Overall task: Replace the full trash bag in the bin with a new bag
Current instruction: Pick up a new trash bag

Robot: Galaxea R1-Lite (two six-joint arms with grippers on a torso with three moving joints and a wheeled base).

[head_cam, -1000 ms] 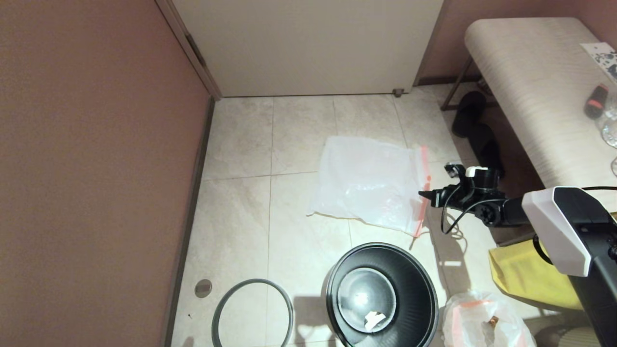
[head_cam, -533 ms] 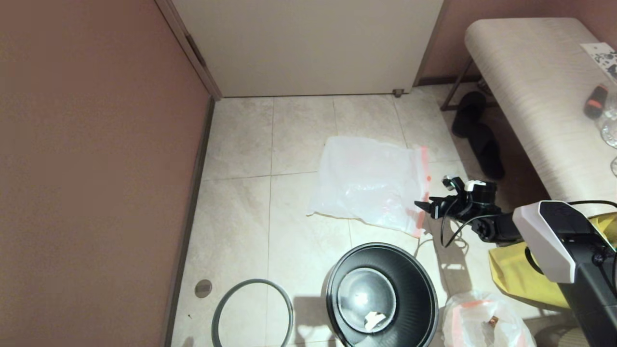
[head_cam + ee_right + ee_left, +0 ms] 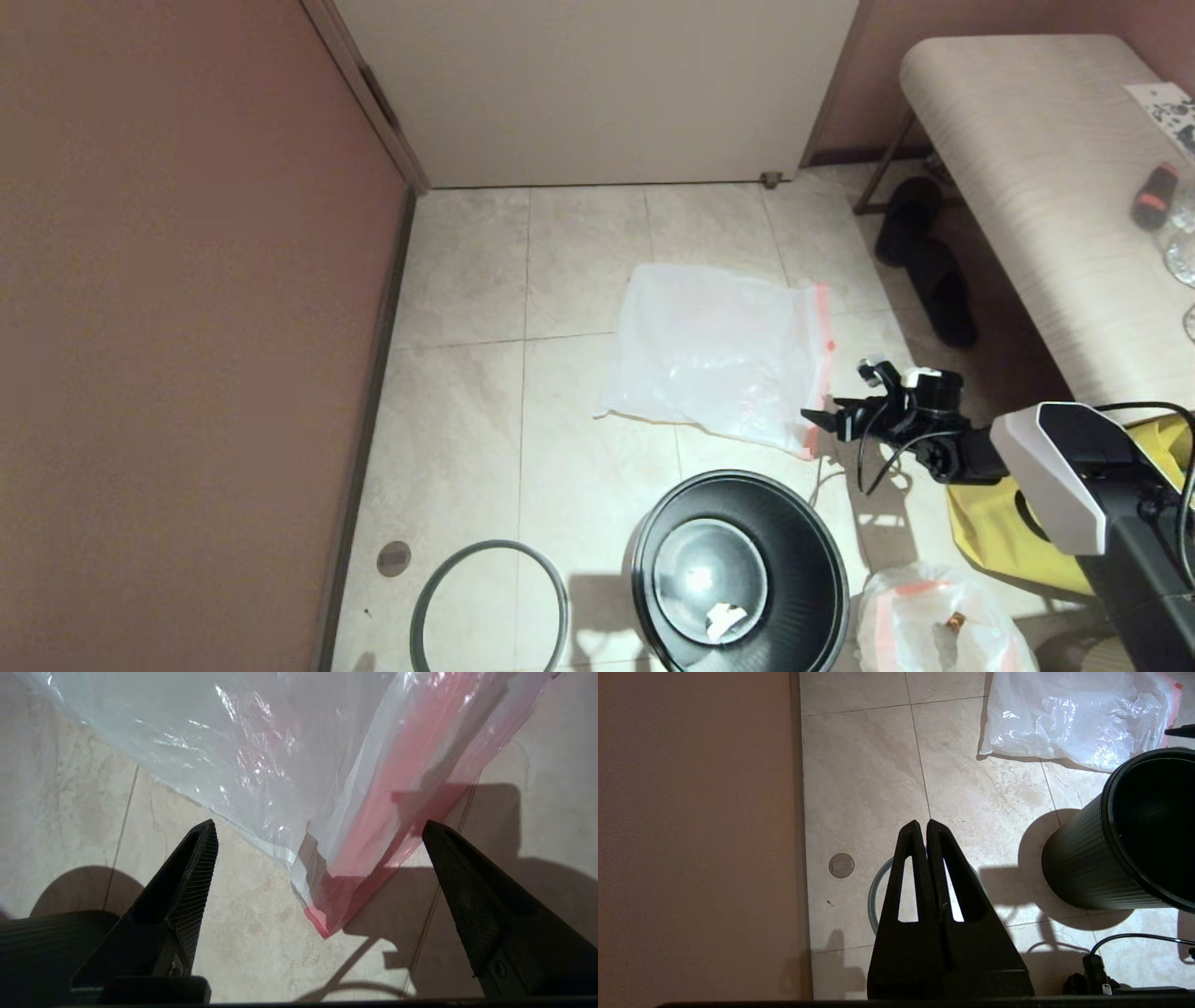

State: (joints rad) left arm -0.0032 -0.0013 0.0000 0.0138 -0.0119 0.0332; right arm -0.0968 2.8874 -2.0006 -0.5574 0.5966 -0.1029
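Right gripper (image 3: 317, 828): jaws wide, empty, over pink-hemmed corner of the new bag (image 3: 714, 359) on floor. Left gripper (image 3: 923, 828): jaws closed, empty.

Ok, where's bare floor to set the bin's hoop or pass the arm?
Bare tiles run between the wall and the new bag, up to the door. It is crowded on the right: bin, full bag, yellow tote, right gripper.

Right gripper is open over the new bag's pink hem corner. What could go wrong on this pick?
1. The new bag lies flat on the tile, so the right gripper, jaws wide, may close on the floor or only one thin layer.
2. The bin stands close beside that corner; a dragged bag could snag its rim.
3. The grey hoop rim still lies apart on the floor.
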